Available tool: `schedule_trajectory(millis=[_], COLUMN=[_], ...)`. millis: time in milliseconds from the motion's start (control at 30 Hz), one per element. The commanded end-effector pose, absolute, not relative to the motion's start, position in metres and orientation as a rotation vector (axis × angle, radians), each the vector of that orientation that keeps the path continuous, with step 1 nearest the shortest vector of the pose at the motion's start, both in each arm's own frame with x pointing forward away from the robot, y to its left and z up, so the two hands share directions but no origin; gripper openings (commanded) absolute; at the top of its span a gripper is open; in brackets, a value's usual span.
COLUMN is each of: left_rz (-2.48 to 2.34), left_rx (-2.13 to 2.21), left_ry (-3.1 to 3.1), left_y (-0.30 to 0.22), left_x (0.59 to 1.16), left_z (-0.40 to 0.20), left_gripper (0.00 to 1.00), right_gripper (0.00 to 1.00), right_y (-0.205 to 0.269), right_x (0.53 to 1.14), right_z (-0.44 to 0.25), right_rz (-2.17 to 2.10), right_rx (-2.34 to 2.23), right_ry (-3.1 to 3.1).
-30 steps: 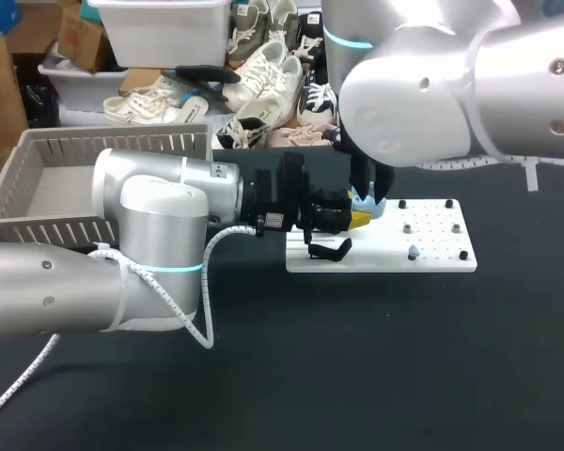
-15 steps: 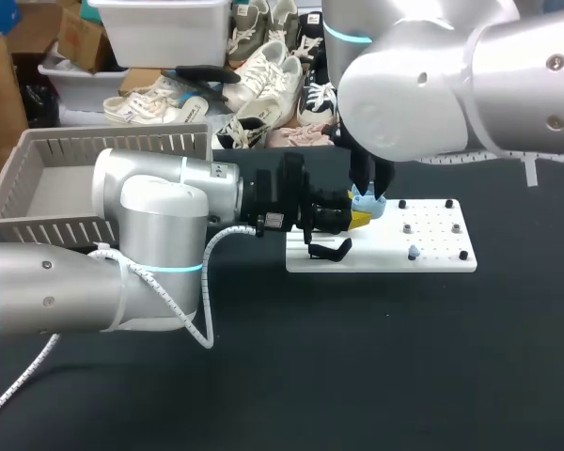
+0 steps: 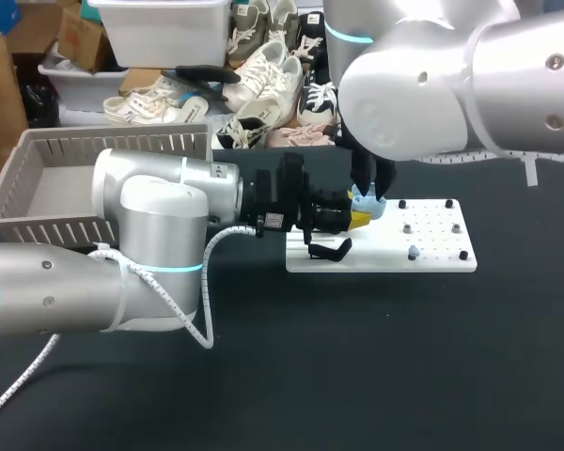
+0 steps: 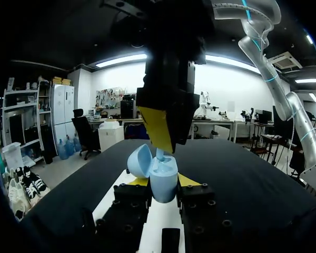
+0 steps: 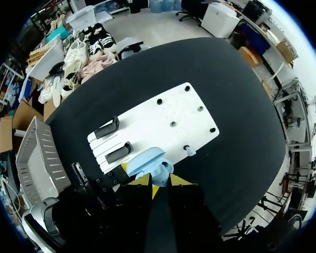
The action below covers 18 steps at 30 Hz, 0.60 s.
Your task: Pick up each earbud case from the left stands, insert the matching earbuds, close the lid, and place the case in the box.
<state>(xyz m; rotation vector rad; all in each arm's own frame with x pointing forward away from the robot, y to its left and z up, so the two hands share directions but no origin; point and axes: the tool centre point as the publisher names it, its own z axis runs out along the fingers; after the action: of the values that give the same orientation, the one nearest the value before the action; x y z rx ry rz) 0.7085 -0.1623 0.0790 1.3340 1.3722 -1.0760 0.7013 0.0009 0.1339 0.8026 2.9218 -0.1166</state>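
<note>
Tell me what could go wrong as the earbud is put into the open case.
1. The right gripper holds the earbud at the mouth of the light blue earbud case; if slightly off, it may jam on the rim.
2. Pressing down could tilt the case in the left gripper.

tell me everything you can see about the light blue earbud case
The earbud case is light blue, egg-shaped, and looks like smooth plastic. Its lid is swung open to one side on a hinge. It stands upright over the white board, clamped from two sides by the yellow-tipped fingers of the left gripper. A matching blue earbud, held from above by the right gripper, reaches down into its open body.
</note>
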Motion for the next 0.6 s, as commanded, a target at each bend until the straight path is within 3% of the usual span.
schedule_trajectory(millis=[33,600], left_rz=[-1.077,-1.077], left_rx=[1.332,1.332], left_ry=[1.369,1.369], left_y=[-0.162,-0.162], left_x=[0.708,0.708], left_z=[0.079,0.079], left_gripper=[0.0,0.0], right_gripper=[0.0,0.0], right_y=[0.0,-0.011], right_x=[0.702,0.701], right_z=[0.135,0.137], right_rz=[-0.12,-0.115], right_rx=[0.807,0.843], right_ry=[2.92,2.907])
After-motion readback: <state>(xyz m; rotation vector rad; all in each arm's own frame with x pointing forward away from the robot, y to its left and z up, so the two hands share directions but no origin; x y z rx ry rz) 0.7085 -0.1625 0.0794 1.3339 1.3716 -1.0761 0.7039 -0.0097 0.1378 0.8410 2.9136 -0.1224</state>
